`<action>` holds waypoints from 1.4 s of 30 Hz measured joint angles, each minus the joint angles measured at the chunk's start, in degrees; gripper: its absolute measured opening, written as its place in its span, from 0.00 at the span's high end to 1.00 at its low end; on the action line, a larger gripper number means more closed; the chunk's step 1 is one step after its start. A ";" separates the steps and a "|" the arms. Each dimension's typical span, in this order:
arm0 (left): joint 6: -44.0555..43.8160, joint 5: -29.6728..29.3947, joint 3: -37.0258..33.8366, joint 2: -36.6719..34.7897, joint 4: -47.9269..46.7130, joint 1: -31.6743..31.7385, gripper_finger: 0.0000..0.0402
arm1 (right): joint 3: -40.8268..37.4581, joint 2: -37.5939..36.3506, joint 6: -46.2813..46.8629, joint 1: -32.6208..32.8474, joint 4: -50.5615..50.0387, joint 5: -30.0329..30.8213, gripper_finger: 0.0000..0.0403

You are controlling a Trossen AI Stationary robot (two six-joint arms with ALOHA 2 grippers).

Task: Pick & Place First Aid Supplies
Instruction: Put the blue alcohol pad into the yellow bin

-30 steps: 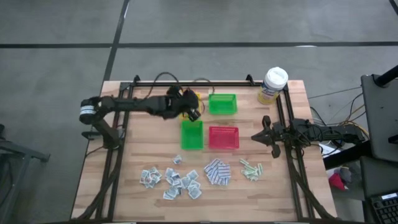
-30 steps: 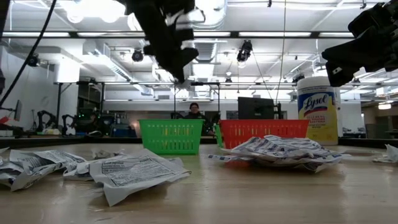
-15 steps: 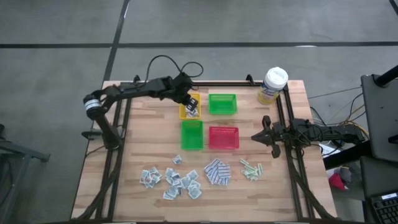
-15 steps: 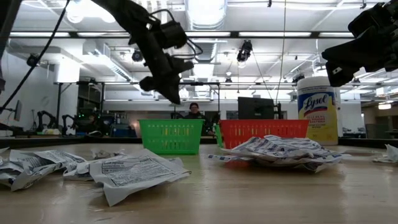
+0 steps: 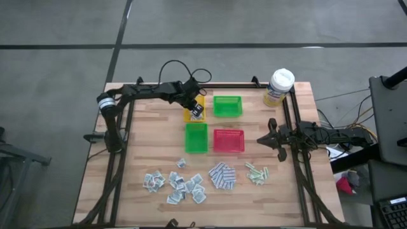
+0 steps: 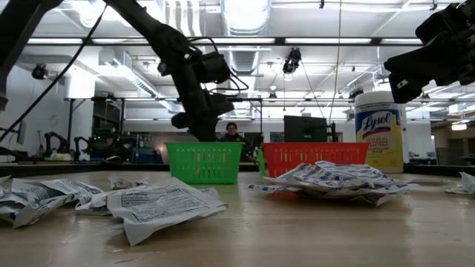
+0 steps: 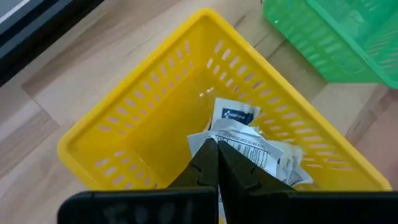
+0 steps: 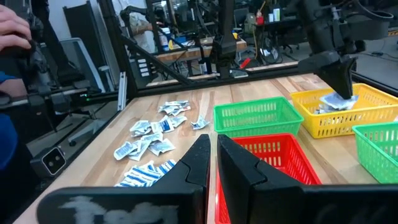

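Sachet (image 7: 249, 146) — now inside yellow tray (image 7: 149, 118)

yellow canister (image 5: 279, 87) at table (image 5: 140, 159) corner; four trays mid-table.

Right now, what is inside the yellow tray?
The yellow tray holds several white-grey sachets, crumpled together. The left gripper, fingers shut, is over the pile and seems to pinch one sachet. It covers part of the pile, so I cannot count them.
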 joint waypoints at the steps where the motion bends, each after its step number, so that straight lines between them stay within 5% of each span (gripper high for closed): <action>1: 0.01 -0.01 0.00 0.17 0.33 0.00 1.00 | 0.01 0.00 0.01 -0.02 0.00 0.00 0.93; 12: 1.06 -0.23 0.00 0.55 2.92 0.00 0.97 | 0.00 0.02 0.00 -0.01 0.00 0.00 0.93; 20: 1.41 -0.94 0.00 0.26 3.24 -0.03 0.76 | -0.01 0.02 0.01 0.00 0.00 0.00 0.93; 30: 2.57 -18.70 3.54 -10.94 -8.79 -6.76 0.60 | 0.00 0.03 0.01 -0.02 -0.01 0.00 0.93; 37: -12.94 -19.68 1.65 -17.99 -21.07 -19.84 0.59 | -0.01 0.02 0.01 -0.02 0.00 0.00 0.93; 42: -28.25 -15.18 -0.41 -20.09 -24.83 -27.64 0.59 | -0.01 0.04 -0.01 -0.01 -0.02 0.00 0.93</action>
